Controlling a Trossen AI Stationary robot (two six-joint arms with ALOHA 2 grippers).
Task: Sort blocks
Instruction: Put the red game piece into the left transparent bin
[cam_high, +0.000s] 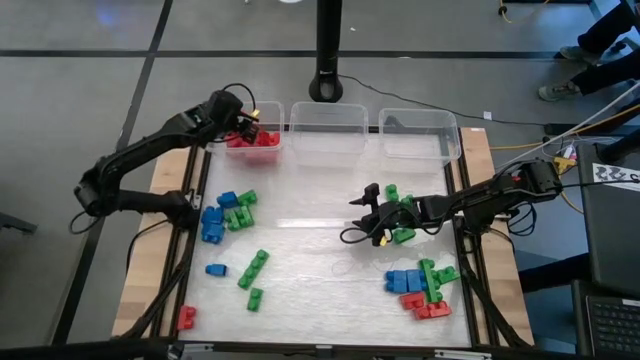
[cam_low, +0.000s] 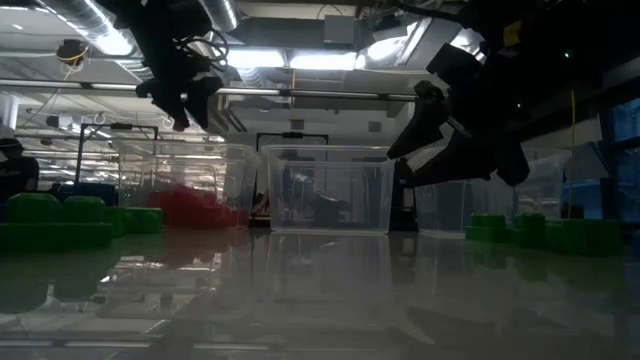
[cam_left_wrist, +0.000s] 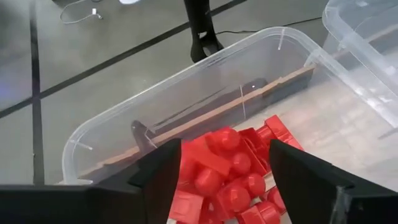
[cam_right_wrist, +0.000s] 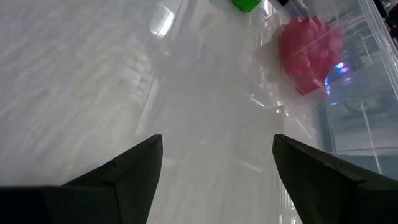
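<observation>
Blocks (cam_high: 254, 139), red, sit jumbled in the left bin (cam_high: 268, 112), no common axis we can call. Left gripper (cam_left_wrist: 225, 171) hangs over them, spread wide, holding nothing; right gripper (cam_right_wrist: 214, 163) likewise. We read no labels.

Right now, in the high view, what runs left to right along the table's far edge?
The left gripper over the bin holding red blocks → the empty middle bin → the empty right bin.
</observation>
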